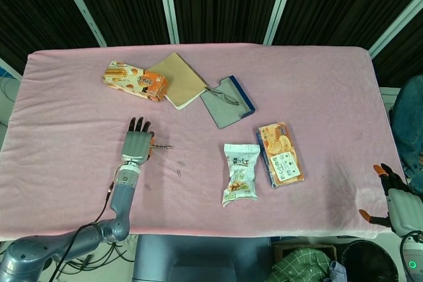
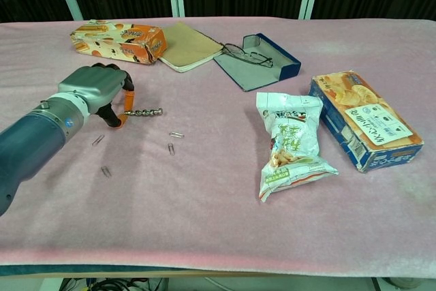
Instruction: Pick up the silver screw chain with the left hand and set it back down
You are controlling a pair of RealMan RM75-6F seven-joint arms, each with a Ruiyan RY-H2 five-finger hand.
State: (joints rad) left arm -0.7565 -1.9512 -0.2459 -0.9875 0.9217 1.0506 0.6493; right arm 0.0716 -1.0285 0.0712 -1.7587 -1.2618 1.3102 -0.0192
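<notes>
The left hand [image 2: 99, 90] pinched one end of the silver screw chain [image 2: 143, 112], well below the snack box [image 2: 119, 40], so apparently grasped but not yet clearly lifted.

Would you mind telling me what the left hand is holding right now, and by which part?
The left hand pinches the silver screw chain by its left end, between thumb and a finger; the rest sticks out to the right. The right hand holds nothing.

Table under pink cloth [image 2: 225, 236]. Lying on it: biscuit box [image 2: 117, 40], notebook [image 2: 187, 46], glasses case [image 2: 262, 66], snack bag [image 2: 293, 144], cracker box [image 2: 364, 119]. Also paper clips [image 2: 172, 148] and chain [image 2: 144, 112].
</notes>
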